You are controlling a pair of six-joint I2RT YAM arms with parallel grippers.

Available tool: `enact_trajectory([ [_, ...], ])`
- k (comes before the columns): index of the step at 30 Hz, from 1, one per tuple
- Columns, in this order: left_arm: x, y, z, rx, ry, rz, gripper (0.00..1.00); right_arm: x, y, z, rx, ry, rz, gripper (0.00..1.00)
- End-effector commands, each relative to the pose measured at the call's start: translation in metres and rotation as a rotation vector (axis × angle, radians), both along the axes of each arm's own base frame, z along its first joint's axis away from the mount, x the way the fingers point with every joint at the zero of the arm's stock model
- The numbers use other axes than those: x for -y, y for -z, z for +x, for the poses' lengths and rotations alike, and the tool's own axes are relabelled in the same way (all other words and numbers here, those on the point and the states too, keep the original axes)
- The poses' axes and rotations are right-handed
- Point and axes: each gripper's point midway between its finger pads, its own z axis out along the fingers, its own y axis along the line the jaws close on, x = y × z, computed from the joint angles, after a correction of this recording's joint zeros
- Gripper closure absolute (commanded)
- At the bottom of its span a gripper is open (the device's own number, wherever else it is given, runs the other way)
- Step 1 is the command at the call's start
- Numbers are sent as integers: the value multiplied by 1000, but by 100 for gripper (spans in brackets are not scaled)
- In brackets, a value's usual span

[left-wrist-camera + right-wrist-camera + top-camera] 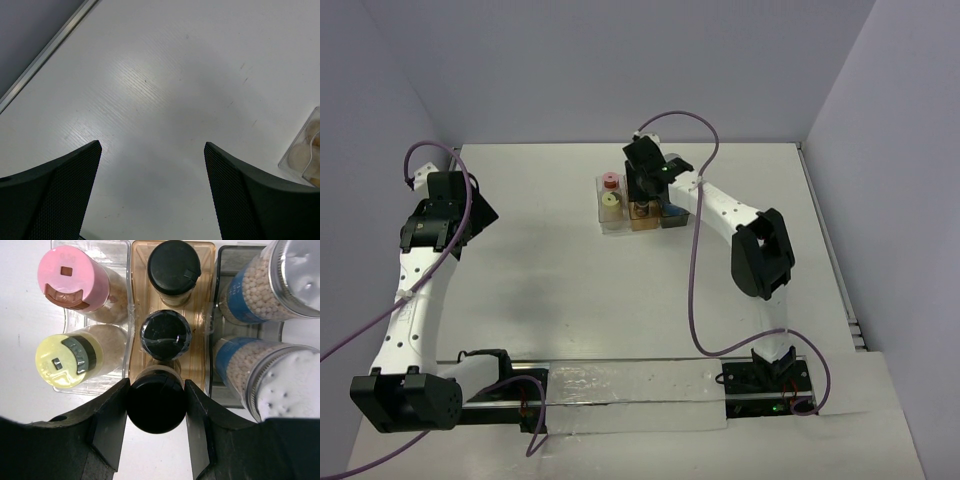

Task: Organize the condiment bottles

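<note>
Condiment bottles stand in rows at the far middle of the table. The right gripper clamps a black-capped jar at the near end of the amber tray; whether the jar sits inside is unclear. Two blue-labelled bottles run off-frame. The left gripper gapes, holding nothing.

There are a pink-capped bottle, a yellow-capped bottle, three black-capped jars and two blue-labelled bottles.

Right arm over bottles; left arm aside.
</note>
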Motion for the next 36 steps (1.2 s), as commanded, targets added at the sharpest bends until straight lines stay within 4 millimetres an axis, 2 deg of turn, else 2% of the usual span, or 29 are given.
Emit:
enact_trajectory([
  [1,-3,-14,6,48,-2,6,9,-5,-2,12,34,16,32,70],
  [17,-2,-14,4,52,2,4,9,1,28,9,-7,37,-12,57],
  [20,-3,-14,4,51,-1,5,9,2,33,9,-17,41,-17,50],
  [24,-3,-12,4,48,-7,6,8,2,34,10,-16,44,-18,33],
  [27,-4,-11,3,41,-9,7,9,4,35,9,-18,48,-25,24],
  [29,-3,-11,2,43,-7,7,8,5,30,8,-12,53,-22,17],
  [32,-2,-11,2,45,-3,3,8,6,21,6,-2,53,-16,14],
  [36,-2,-11,3,45,-3,1,8,6,-9,3,43,47,10,13],
])
